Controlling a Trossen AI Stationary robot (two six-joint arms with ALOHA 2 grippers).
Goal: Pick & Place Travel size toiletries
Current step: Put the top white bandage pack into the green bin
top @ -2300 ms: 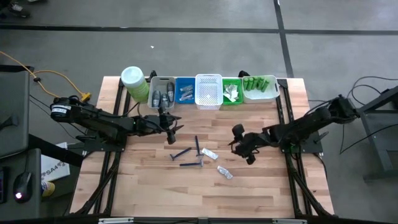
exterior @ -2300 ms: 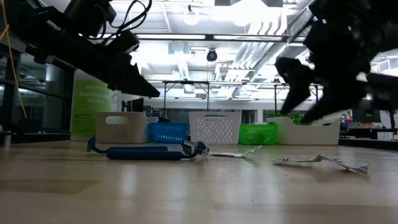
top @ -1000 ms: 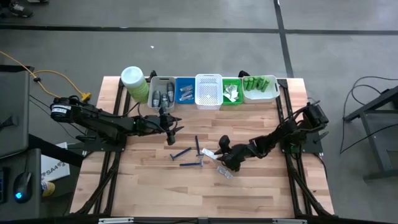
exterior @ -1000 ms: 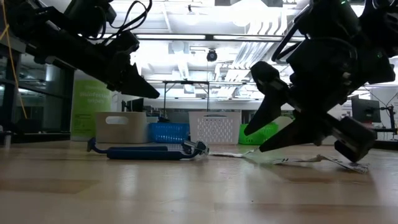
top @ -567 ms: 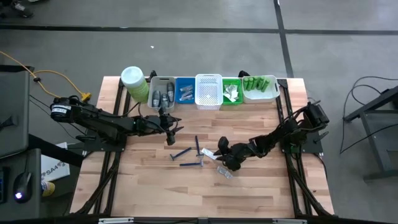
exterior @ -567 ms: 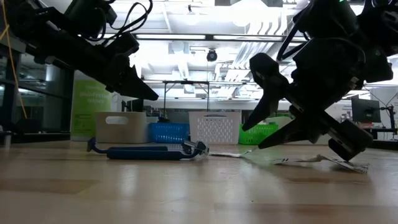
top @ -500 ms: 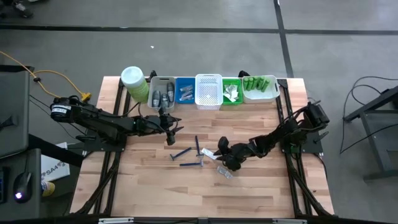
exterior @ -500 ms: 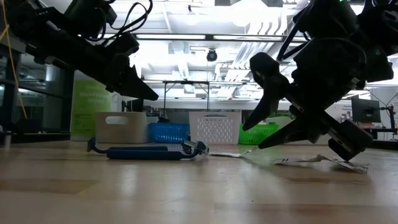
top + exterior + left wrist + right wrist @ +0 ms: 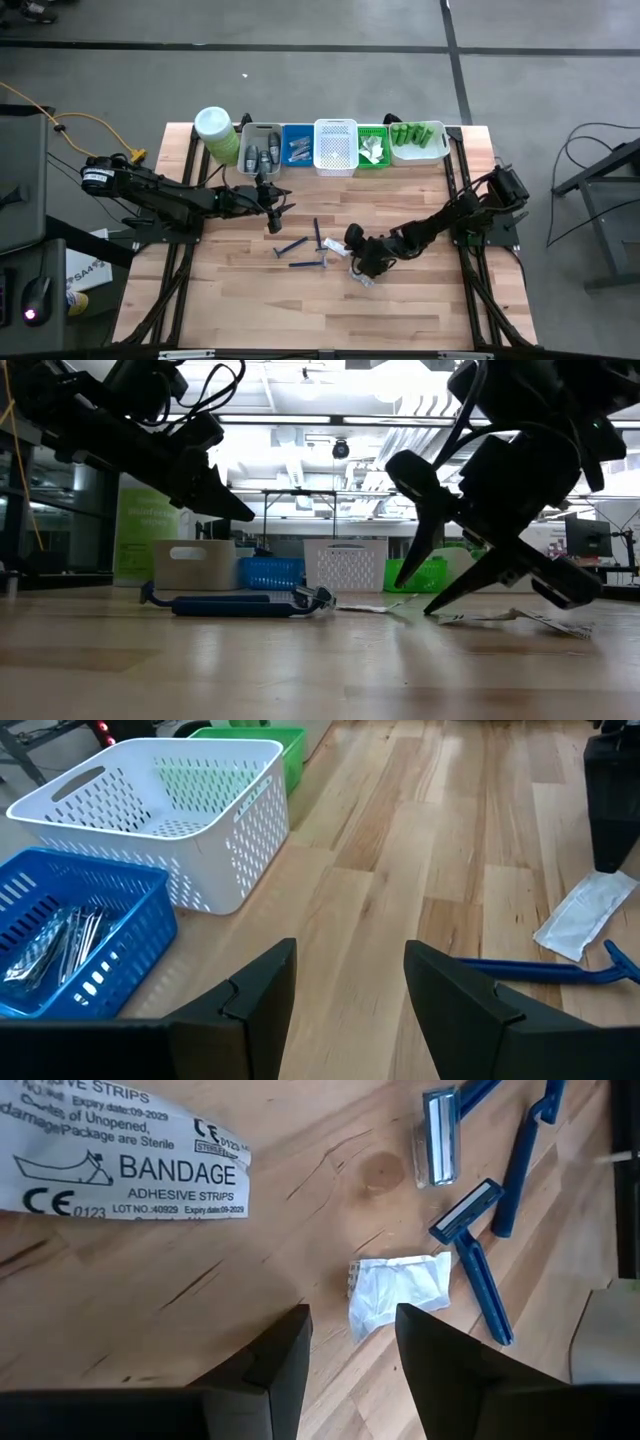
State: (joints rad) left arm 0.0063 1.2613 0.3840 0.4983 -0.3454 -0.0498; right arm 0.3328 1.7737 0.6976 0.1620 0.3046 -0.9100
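Note:
Three blue razors (image 9: pixel 305 252) lie at mid-table, and they also show in the right wrist view (image 9: pixel 475 1260). Beside them lie a small white sachet (image 9: pixel 398 1290) and a bandage sachet (image 9: pixel 120 1165). My right gripper (image 9: pixel 350 1370) stands open just above the wood, pointing steeply down. The white sachet lies ahead of its fingertips and the bandage sachet off to one side. In the high view it is right of the razors (image 9: pixel 358 255). My left gripper (image 9: pixel 278 207) hangs open over the table in front of the bins, with nothing between its fingers (image 9: pixel 350 990).
A row of bins lines the far edge: grey (image 9: pixel 260 148), blue (image 9: pixel 297 146), white (image 9: pixel 336 145), green (image 9: pixel 373 148) and a pale tray of green bottles (image 9: pixel 418 140). A pale-green jar (image 9: pixel 214 130) stands at the far left. Bare wood lies toward the near edge.
My right gripper has tipped its fingers more steeply toward the table and rolled a little about its own line. It stays open over the sachets. The razors and sachets lie where they were.

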